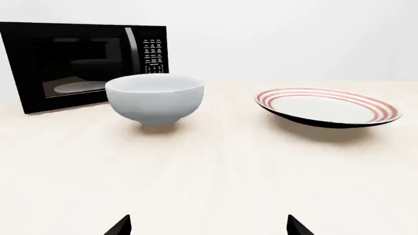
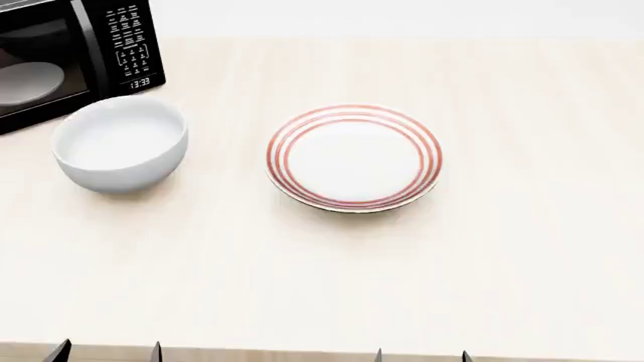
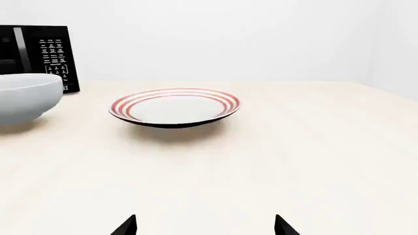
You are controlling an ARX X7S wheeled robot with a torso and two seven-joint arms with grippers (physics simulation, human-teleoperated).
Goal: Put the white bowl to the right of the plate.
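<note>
The white bowl [image 2: 121, 143] stands upright on the table, left of the plate [image 2: 354, 157] and just in front of the microwave. The plate has red rings round its rim and lies near the table's middle. Both also show in the left wrist view, bowl [image 1: 155, 98] and plate [image 1: 328, 106], and in the right wrist view, bowl [image 3: 27, 97] and plate [image 3: 175, 105]. My left gripper [image 2: 108, 353] and right gripper [image 2: 423, 356] sit at the table's near edge, both open and empty, far from bowl and plate. Only their fingertips [image 1: 120, 226] [image 3: 125, 226] show.
A black microwave [image 2: 71, 53] stands at the back left, with a grey dish behind its door. The light wooden table [image 2: 523, 249] stretches to the right of the plate. A white wall lies behind.
</note>
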